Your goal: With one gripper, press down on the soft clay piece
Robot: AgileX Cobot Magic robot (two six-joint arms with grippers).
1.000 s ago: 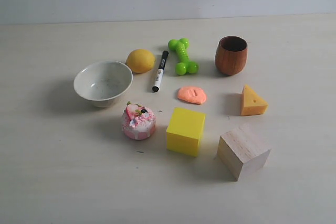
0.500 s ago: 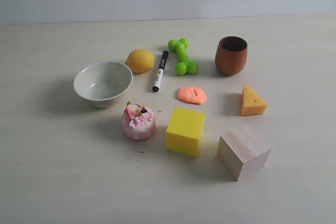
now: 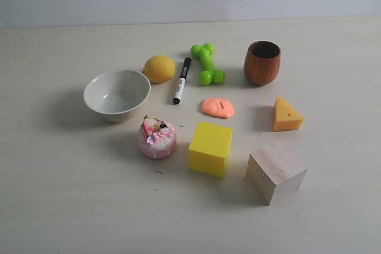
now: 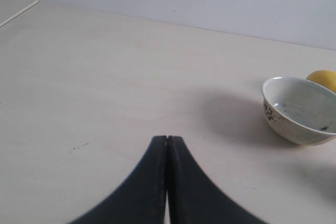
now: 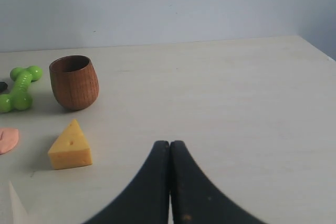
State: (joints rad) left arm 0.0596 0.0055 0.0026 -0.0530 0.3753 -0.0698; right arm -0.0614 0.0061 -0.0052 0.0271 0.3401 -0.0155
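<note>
The soft clay piece, a small flat salmon-orange blob, lies on the table between the black marker and the yellow cube. Its edge also shows at the border of the right wrist view as the clay piece. Neither arm appears in the exterior view. My left gripper is shut with nothing between its fingers, over bare table well away from the white bowl. My right gripper is shut and empty too, over bare table some way from the cheese wedge.
Around the clay stand a yellow cube, a pink cake toy, a white bowl, a lemon, a black marker, a green dumbbell toy, a wooden cup, an orange cheese wedge and a wooden block.
</note>
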